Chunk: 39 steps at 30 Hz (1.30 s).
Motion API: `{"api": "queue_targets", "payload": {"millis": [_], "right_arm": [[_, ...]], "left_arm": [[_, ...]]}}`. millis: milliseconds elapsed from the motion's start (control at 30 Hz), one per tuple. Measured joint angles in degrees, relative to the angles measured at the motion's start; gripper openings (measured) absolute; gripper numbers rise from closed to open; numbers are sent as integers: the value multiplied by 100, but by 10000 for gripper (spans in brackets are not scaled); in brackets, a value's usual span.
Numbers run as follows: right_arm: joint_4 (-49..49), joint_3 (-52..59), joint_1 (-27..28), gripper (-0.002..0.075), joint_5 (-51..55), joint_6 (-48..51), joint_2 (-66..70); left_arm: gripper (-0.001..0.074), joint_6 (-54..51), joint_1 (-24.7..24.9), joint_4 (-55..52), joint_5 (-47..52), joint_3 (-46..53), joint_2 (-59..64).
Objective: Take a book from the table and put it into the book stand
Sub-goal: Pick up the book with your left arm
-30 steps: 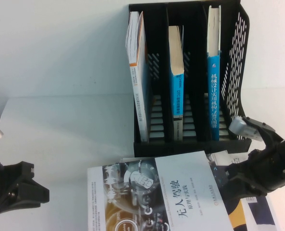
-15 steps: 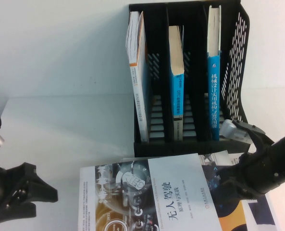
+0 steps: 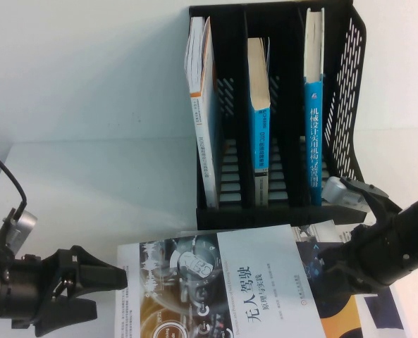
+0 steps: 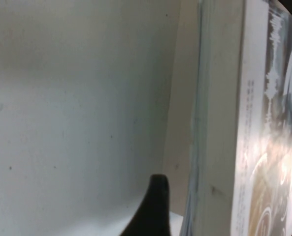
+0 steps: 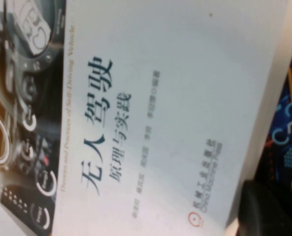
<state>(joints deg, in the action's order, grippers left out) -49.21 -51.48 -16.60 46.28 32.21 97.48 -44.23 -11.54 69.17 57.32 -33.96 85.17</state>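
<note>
High view: both arms flanking the book [image 3: 230,285] on the table [image 3: 103,176].
Left gripper [image 3: 106,289] spread, aimed at its page edge; right gripper [image 3: 328,267] at the opposite edge, grip unclear. Placed so, probably for lifting toward the book stand [image 3: 349,91] just behind.

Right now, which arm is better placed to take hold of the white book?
Probably the left: the left end effector is open and aimed at the book's edge. The right end effector is beside its opposite edge.
</note>
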Motion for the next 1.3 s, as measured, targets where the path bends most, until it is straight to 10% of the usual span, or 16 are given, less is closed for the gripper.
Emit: {"api": "queue_targets", "payload": {"millis": [633,700,800,900,1300], "right_arm": [[9,0,0,-3,26,10,0],[9,0,0,-3,26,10,0],[9,0,0,-3,26,21,0],[9,0,0,-3,26,21,0],[180,0,-13,-3,-2,21,-52]], "left_arm": [[690,-1526,541,1710,771,0,2198],[613,-1603,620,1747,781,0,2231],[245,-1780,604,1818,951,-11,2231],[99,-1845,537,1840,1121,-11,2231],[101,-1533,510,1446,876,-11,1450]]}}
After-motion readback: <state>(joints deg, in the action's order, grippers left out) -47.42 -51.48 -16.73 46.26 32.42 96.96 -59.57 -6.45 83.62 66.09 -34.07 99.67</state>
